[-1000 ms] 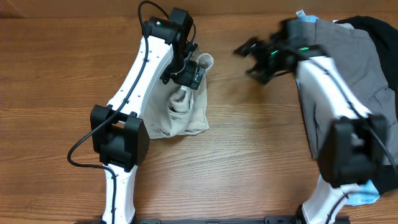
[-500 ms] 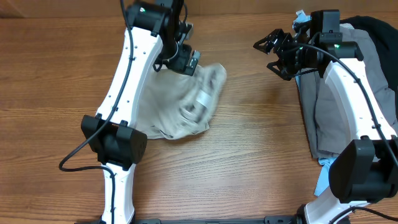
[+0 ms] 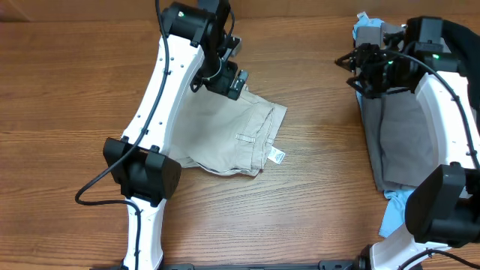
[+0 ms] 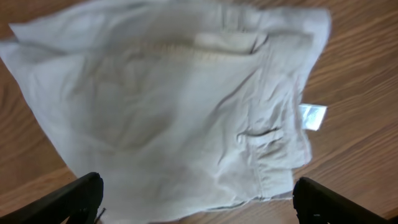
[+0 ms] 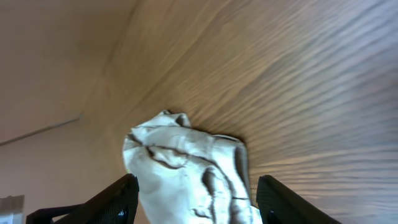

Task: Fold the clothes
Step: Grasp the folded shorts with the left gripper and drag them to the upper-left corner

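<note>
Shorts (image 3: pixel 225 139), bunched beneath the left gripper (image 3: pixel 227 78) a second ago, now lie spread on the wood-grain table (image 3: pixel 67 90), left of centre. They are khaki cotton, creased and roughly trapezoid, with a stitched pocket flap and a small white label (image 3: pixel 277 156) at the right edge. Jaws over the top edge are wide apart and empty. The right gripper (image 3: pixel 356 69) has drawn back beside the pile (image 3: pixel 405 135) of grey, blue and black cloth, jaws apart and empty.
</note>
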Robot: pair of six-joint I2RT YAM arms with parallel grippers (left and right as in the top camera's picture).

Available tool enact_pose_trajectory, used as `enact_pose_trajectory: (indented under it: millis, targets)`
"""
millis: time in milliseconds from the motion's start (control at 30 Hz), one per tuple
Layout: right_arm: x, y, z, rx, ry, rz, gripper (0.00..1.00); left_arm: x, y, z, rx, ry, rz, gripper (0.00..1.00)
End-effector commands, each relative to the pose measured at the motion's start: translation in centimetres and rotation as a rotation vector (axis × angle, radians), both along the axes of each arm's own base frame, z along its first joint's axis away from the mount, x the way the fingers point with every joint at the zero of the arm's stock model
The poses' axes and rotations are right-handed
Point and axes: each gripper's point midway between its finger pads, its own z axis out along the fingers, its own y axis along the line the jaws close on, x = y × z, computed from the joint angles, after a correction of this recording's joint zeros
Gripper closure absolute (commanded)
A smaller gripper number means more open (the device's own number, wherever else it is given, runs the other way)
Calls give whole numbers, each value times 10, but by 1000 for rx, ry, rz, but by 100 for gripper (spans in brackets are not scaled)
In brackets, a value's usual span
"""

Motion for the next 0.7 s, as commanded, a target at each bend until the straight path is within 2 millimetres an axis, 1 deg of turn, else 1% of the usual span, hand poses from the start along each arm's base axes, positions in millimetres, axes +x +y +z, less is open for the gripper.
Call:
enact_pose_trajectory:
  millis: [0, 67, 167, 267, 367, 467, 500, 567, 667]
  targets:
    - [-3, -3, -3, -61, -17, 46, 33, -3, 27, -16, 133, 28, 5, 1]
    - [-7, -6, -7, -87, 5, 42, 30, -4, 46, -23, 194, 47, 37, 1]
    - [-10, -8, -11, -114, 12, 55, 26, -6, 67, -26, 205, 87, 82, 2]
    - [-11, -10, -12, -126, 18, 57, 25, -5, 91, -27, 179, 120, 148, 2]
    - [-11, -11, -13, -138, 15, 62, 24, 2, 113, -29, 99, 133, 214, 2]
    - [-11, -13, -14, -152, 17, 58, 24, 6, 123, -36, -21, 152, 227, 2]
    - [-11, -14, -15, -159, 19, 56, 24, 9, 125, -44, -105, 160, 218, 2]
    - [-11, -14, -15, -159, 17, 55, 24, 10, 129, -53, -146, 162, 199, 2]
    - [-10, -14, -15, -158, 16, 54, 24, 5, 132, -75, -172, 185, 152, 2]
